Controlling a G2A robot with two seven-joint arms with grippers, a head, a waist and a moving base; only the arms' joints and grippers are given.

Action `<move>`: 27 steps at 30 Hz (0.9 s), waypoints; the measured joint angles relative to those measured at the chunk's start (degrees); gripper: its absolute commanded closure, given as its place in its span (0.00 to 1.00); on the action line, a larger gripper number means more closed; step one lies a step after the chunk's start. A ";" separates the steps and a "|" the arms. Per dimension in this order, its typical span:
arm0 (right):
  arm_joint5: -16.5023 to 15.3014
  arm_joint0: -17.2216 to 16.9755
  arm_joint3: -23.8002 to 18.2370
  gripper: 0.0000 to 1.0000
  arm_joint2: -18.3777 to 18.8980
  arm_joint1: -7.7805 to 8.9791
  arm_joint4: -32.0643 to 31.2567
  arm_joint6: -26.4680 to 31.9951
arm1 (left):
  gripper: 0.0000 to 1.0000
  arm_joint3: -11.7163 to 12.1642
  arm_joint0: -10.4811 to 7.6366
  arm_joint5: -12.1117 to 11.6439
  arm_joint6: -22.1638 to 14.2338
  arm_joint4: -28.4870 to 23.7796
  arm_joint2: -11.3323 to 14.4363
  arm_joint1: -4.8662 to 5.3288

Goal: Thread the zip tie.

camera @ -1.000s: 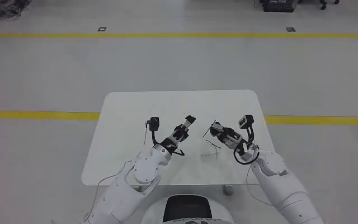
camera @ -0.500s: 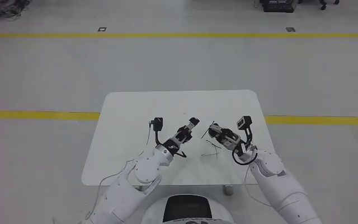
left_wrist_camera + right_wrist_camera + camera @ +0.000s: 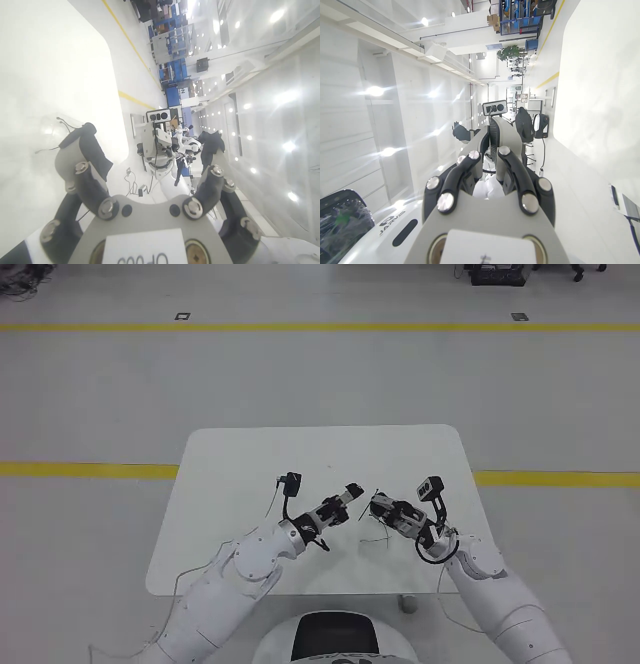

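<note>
The right gripper (image 3: pixel 493 125) is pinching its fingers shut, seemingly on a zip tie (image 3: pixel 369 504) that is poking toward the left gripper (image 3: pixel 147 135), whose fingers are gaping wide and empty, probably so they can take the tip. Both forearms are angling inward, wrists raised above the bench (image 3: pixel 300 449), where spare ties (image 3: pixel 378 534) are lying.

Both arms angle inward, tips facing each other: left gripper (image 3: pixel 149 132) spread wide, right gripper (image 3: pixel 495 121) pinched tight, the two just apart.
</note>
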 measured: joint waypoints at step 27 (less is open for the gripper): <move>0.04 -1.83 -5.16 1.00 0.44 -1.25 -9.58 -9.06 | 0.00 4.95 -3.20 -2.78 -11.78 -14.39 0.58 -0.27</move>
